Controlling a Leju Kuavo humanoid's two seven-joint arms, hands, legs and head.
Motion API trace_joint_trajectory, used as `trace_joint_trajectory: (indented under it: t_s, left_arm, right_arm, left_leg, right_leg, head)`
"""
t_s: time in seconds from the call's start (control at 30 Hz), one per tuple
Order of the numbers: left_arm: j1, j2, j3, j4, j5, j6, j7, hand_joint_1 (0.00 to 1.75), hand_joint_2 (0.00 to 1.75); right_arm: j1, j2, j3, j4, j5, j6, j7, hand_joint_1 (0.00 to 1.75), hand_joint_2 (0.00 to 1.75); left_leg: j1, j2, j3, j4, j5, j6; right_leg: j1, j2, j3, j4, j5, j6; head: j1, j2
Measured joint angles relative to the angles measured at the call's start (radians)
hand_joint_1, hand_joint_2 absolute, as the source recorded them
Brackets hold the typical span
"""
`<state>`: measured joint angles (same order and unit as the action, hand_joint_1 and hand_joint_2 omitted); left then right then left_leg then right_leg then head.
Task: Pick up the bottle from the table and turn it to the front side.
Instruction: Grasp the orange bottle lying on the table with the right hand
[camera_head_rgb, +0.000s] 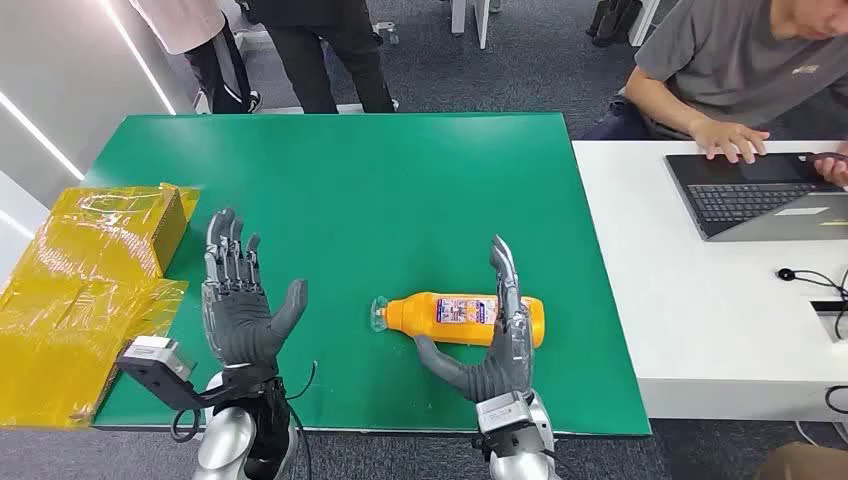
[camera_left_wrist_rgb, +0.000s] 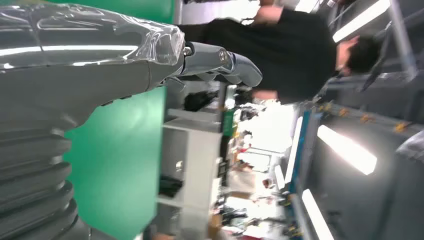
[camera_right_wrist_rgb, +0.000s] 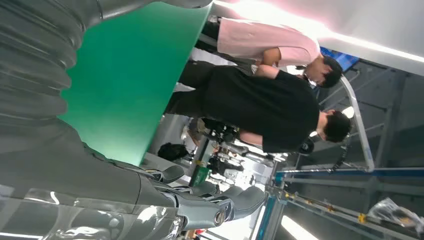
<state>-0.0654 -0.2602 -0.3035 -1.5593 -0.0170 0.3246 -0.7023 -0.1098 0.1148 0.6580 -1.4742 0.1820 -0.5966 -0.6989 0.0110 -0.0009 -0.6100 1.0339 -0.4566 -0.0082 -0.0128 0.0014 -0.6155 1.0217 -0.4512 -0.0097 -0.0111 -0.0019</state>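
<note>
Bottle (camera_head_rgb: 462, 317) lies on its side on the green table (camera_head_rgb: 400, 190), cap toward our left. Right hand (camera_head_rgb: 497, 340) over it — fingers (camera_head_rgb: 505, 285) extended across the body, not clasped. Left hand (camera_head_rgb: 238, 305) apart, fingers spread — holding nothing.

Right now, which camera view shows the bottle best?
The head view: the orange bottle lies on its side on the green table, label up, with the right hand open well above it. The wrist views catch the table but not the bottle.

The bottle (camera_head_rgb: 465, 318) label's print is too small to read.
</note>
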Motion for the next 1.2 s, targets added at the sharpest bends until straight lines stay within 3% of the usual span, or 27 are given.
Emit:
trace_joint_trajectory:
  t_s: [0.23,0.57,0.77,1.07,1.2]
  left_arm:
    - [-0.043,0.001,-0.015,0.055,0.004,0.015,0.0,0.0,1.75]
    - [-0.08,0.008,-0.015,0.088,0.023,0.019,0.0,0.0,1.75]
    - [-0.101,0.008,-0.015,0.096,0.027,0.014,0.0,0.0,1.75]
    - [-0.115,0.008,-0.015,0.102,0.026,-0.012,0.0,0.0,1.75]
    - [-0.123,0.008,-0.015,0.111,0.028,-0.018,0.0,0.0,1.75]
  right_arm:
    - [-0.012,-0.008,0.002,0.004,0.051,0.018,0.021,0.0,1.75]
    - [-0.108,-0.031,-0.041,0.045,0.258,0.136,0.207,0.0,1.75]
    - [-0.239,-0.051,-0.043,0.14,0.421,0.291,0.355,0.0,1.75]
    - [-0.432,-0.06,-0.039,0.384,0.493,0.481,0.432,0.0,1.75]
    - [-0.515,-0.07,-0.022,0.513,0.511,0.631,0.452,0.0,1.75]
  left_leg:
    - [0.0,0.0,0.0,0.0,0.0,0.0]
    - [0.0,0.0,0.0,0.0,0.0,0.0]
    - [0.0,0.001,0.0,0.001,0.001,0.0]
    - [0.0,0.001,0.0,0.001,0.001,0.0]
    - [0.0,0.001,0.0,0.001,0.001,0.0]
  right_leg:
    - [0.0,0.0,0.0,0.0,0.0,0.0]
    - [0.0,0.0,0.0,0.0,0.001,0.0]
    - [0.0,0.001,0.0,0.0,0.001,-0.001]
    - [0.0,0.0,0.0,0.001,0.002,-0.001]
    - [0.0,0.0,0.0,0.0,0.002,-0.001]
  head:
    - [0.0,0.0]
    - [0.0,0.0]
    - [0.0,0.0]
    - [0.0,0.0]
    - [0.0,0.0]
